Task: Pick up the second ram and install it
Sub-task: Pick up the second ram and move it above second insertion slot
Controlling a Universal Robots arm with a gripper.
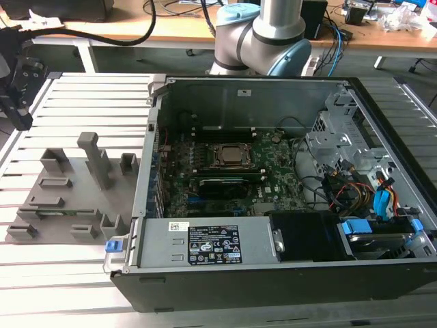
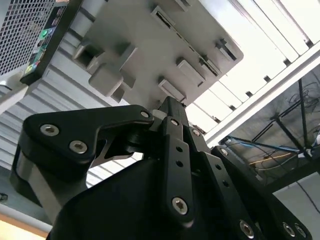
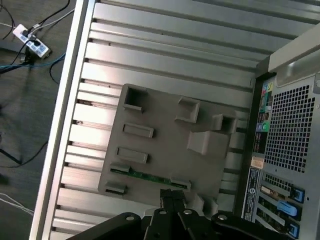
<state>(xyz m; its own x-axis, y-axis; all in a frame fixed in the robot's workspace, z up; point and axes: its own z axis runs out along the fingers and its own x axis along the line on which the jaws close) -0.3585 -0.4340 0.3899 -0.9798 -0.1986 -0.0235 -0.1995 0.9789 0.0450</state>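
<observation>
Plainly, second ram's place: we find the second ram (image 3: 150, 176), a long, narrow green circuit-board stick, seated in the flat grey plastic fixture tray (image 3: 165, 145). It sits near one long edge of the tray, between two small grey brackets (image 3: 119, 170).
Tray's place: the fixture tray lies on the ribbed silver aluminium table (image 1: 68, 280), just beside the open black computer case (image 1: 273, 290), on the exterior view's left of it.
Ram against the jaws: in the first wrist view the black gripper (image 3: 171, 196) shows its tips just beside the ram's end nearer the case, and we see no contact. In the exterior view the gripper hangs at the exterior view's left edge, above the table and well apart from the tray and the ram.
Jaws: the fingertips are pressed together, with nothing between them.
Long axis: the ram runs along the table's ribs and parallel to the tray's near edge.
Pointing: one end of the ram points toward the computer case, the other toward the table's outer rail.
Ram's pose: we see it as a thin green strip from above; its chips are too small for us to make out.
Inside the case: a large green motherboard (image 1: 273, 171) lies flat on the case floor.
Arm: the silver-and-pale-blue arm (image 1: 259, 31) stands behind the case.
</observation>
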